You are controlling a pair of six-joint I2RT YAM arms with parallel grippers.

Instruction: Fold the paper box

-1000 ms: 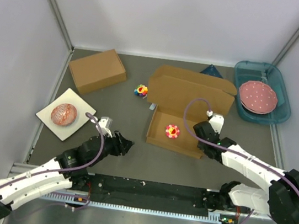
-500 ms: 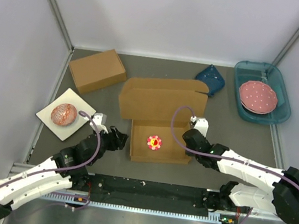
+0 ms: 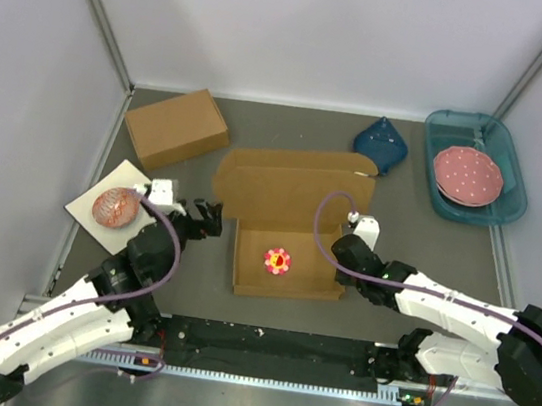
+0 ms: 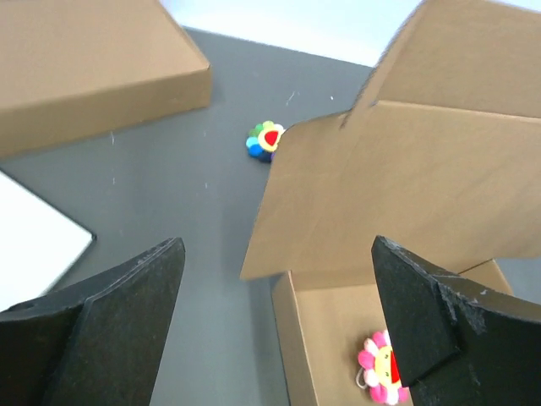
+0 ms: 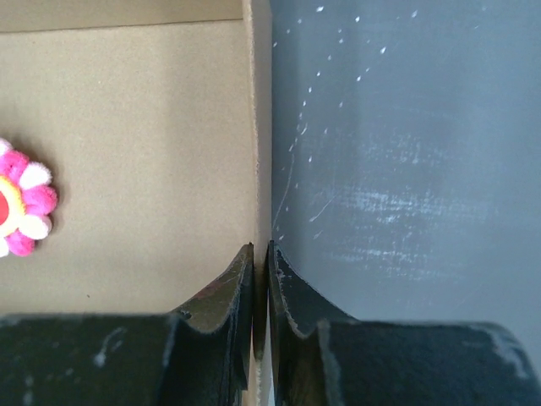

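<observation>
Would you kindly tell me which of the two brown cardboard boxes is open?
The paper box in the middle: its lid is raised, showing a pink flower toy inside. The cardboard box at the back left is closed.

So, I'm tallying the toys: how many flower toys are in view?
2. The pink flower lies inside the open paper box. The rainbow flower sits on the table beyond the raised lid, seen only by the left wrist camera. More could hide behind it.
</observation>
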